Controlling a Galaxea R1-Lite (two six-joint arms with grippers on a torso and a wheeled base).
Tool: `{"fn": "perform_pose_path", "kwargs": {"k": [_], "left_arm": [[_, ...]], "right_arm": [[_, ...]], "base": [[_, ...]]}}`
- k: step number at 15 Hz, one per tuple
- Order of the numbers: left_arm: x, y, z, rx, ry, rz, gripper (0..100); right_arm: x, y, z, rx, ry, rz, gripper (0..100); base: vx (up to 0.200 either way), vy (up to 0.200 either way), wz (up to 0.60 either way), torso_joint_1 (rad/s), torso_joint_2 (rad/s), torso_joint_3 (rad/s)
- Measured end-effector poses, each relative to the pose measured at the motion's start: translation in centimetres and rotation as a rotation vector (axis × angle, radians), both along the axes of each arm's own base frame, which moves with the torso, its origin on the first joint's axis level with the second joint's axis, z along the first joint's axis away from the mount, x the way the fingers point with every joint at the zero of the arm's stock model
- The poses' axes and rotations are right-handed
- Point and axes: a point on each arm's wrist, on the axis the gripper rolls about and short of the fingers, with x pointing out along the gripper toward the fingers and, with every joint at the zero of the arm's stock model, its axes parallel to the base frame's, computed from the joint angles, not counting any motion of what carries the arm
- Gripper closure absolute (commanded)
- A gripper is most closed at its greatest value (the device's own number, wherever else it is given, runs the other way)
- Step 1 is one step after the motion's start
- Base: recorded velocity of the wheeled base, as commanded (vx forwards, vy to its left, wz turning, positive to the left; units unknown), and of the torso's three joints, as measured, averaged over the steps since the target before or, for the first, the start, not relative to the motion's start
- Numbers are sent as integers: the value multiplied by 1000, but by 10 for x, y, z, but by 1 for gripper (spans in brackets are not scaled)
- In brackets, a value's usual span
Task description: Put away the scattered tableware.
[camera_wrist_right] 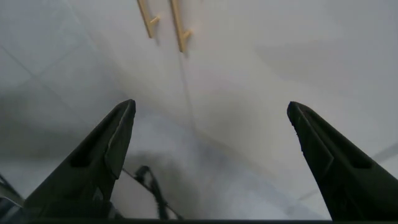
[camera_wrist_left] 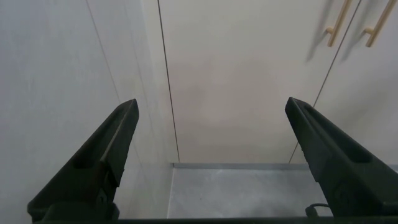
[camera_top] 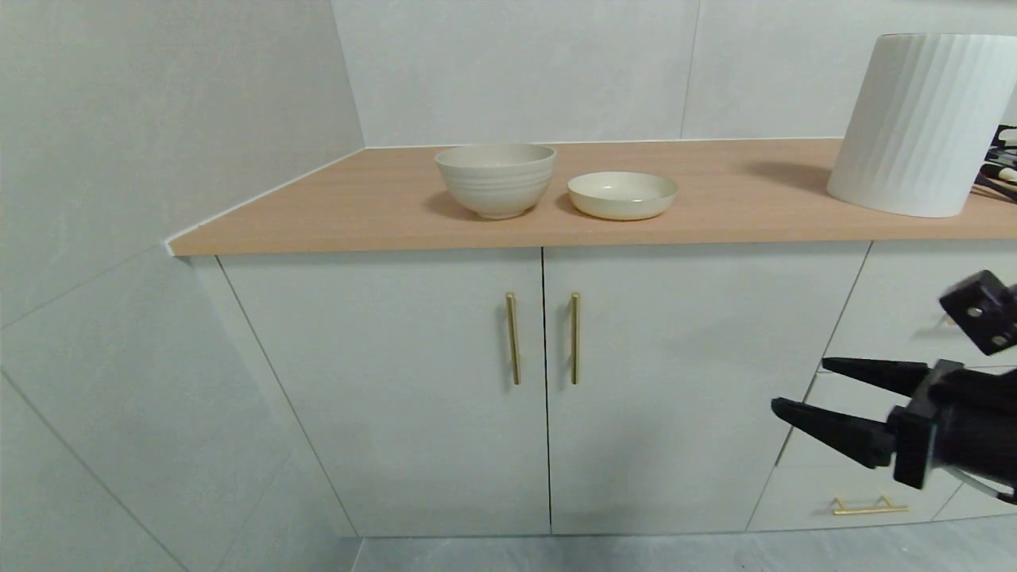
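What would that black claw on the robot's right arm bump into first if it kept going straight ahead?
Probably the right cabinet door, below its gold handle; the open right gripper points at it, though depth is unclear.

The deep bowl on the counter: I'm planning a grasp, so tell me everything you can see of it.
The deep bowl is beige, matte, ceramic-looking, with faint horizontal ridges around its wall and a narrow foot. It stands upright on the wooden countertop, beside the shallow dish without touching it. Its inside is mostly hidden.
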Motion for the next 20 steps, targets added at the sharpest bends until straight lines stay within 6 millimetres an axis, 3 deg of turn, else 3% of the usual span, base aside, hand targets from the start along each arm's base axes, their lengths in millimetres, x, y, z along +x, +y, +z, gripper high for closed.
{"fn": "perform_pose_path", "kwargs": {"k": [4,9,13,20], "left_arm": [[0,0,0,0,0,0,0],[0,0,0,1,0,0,0],[0,0,0,1,0,0,0],[0,0,0,1,0,0,0]], "right_arm": [[55,49,9,57,108,91,0],[84,113,25,156,208,194,0],[103,133,19,265,190,196,0],[126,153,-14,270,182,208,0]], "base": [[0,0,0,0,0,0],[0,0,0,0,0,0],[0,0,0,0,0,0],[0,0,0,0,0,0]]}}
